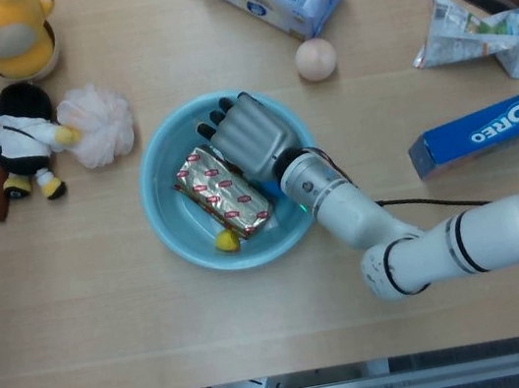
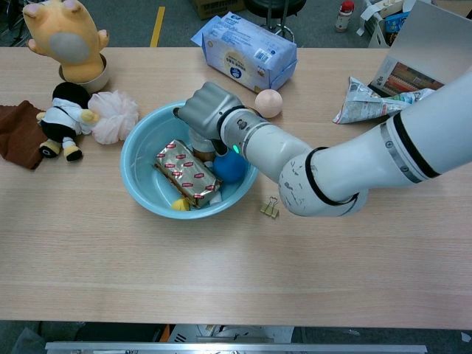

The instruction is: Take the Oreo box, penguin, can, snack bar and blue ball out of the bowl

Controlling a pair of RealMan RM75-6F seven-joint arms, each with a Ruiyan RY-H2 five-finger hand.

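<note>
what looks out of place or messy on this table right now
A crumpled, torn-open wrapper lies near the table's far right edge. A small binder clip sits loose beside the bowl. A yellow object in the bowl is in plain view beside the snack bar.
</note>
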